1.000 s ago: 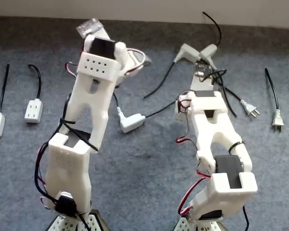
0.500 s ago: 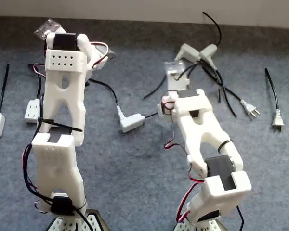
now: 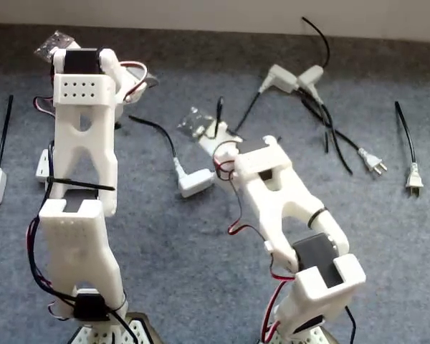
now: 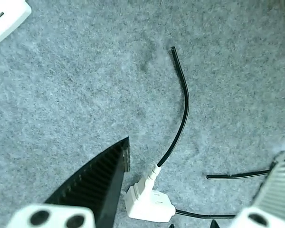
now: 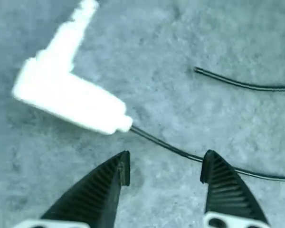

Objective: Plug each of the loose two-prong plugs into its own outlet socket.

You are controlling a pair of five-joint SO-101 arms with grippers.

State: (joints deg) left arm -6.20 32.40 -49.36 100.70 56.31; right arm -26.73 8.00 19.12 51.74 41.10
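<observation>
R gripper (image 5: 165,164) spread wide, white L-shaped plug (image 5: 69,97)

Soft, even light is washing over the grey carpet (image 3: 201,247), my 2 arms (image 3: 82,150) throwing only faint, diffuse shadows onto it, a dimmer band along the far wall (image 3: 165,11), and under my right wrist the white connector block (image 5: 69,102) flares bright while my dark fingers (image 5: 102,190) look matte.
</observation>
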